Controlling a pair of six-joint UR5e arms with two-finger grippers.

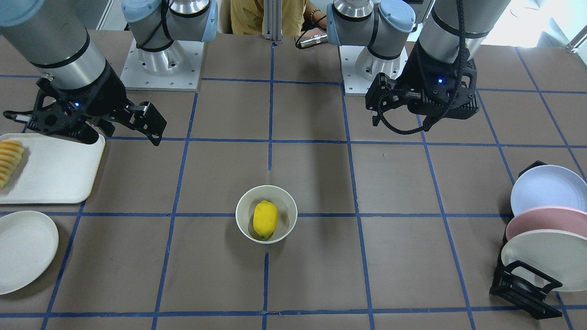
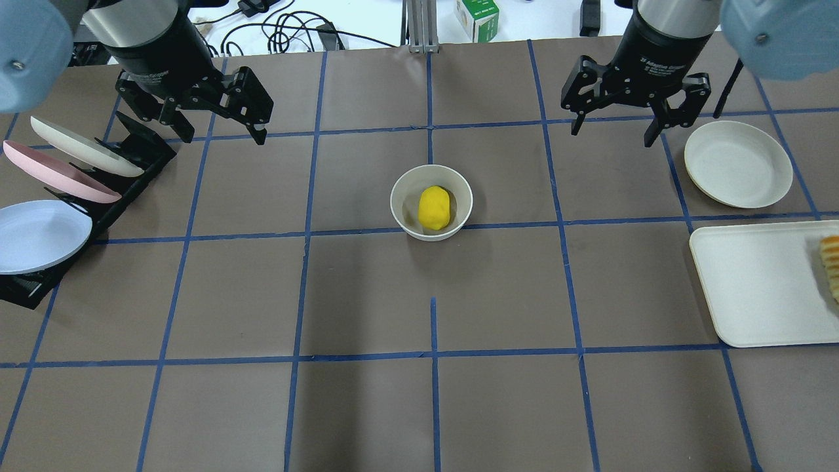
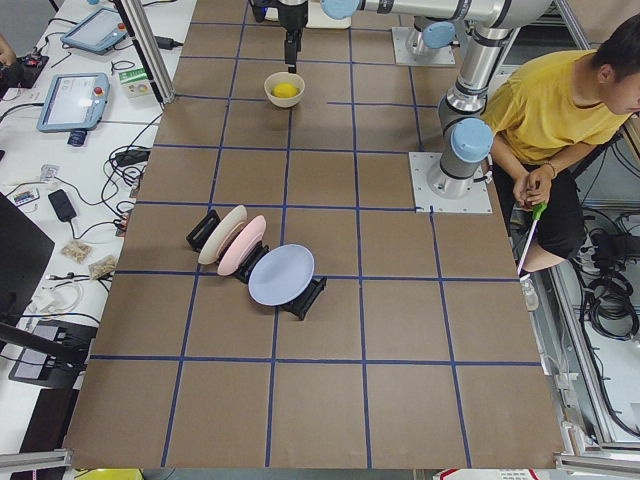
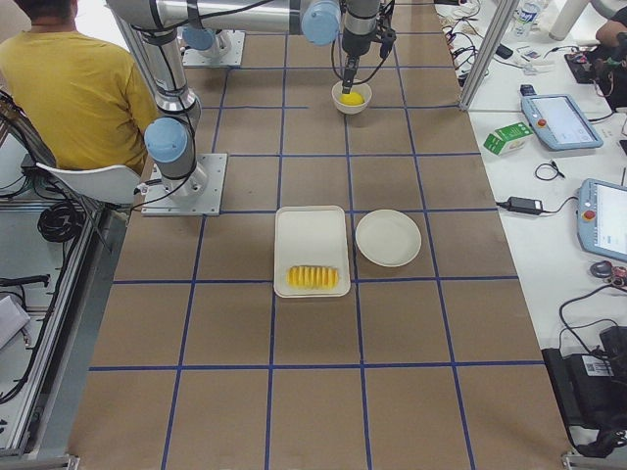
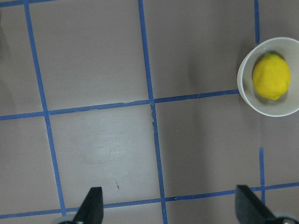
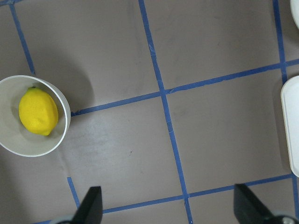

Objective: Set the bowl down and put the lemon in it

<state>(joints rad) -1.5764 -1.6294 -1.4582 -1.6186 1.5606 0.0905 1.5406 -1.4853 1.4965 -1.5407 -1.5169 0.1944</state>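
Observation:
The off-white bowl stands upright near the middle of the table, and the yellow lemon lies inside it. Both show in the front view, bowl and lemon. My left gripper is open and empty, raised above the table at the far left, well away from the bowl. My right gripper is open and empty, raised at the far right. The left wrist view shows the lemon in the bowl at its upper right. The right wrist view shows the lemon at its left.
A flat cream plate and a white tray with ridged yellow-orange sliced food lie at the right. A black rack with pastel plates stands at the left. A person in yellow sits behind the robot.

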